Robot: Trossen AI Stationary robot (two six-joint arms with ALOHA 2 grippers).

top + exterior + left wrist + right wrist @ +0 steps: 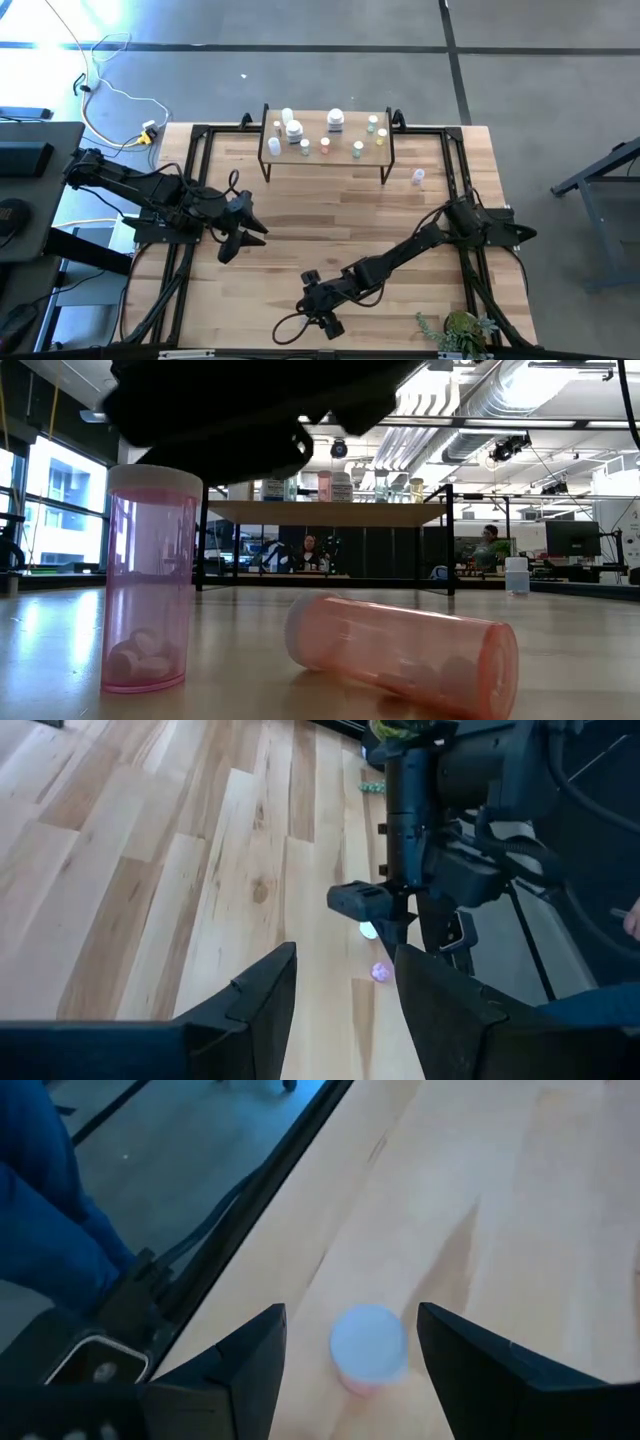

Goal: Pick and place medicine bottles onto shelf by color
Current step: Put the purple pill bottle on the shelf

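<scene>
Two pink bottles fill the low view's foreground: upright pink bottle (150,580) at left, toppled pink bottle (405,652) at lower centre

Right gripper (350,1345) hangs spread wide right over a white-capped pink bottle (368,1348) near the table's front edge, bottom centre of the high view; left gripper (240,232) waits part open at centre left; shelf (327,150), top centre, carries most bottles, and a lone white bottle (418,177) stands just right of it
</scene>
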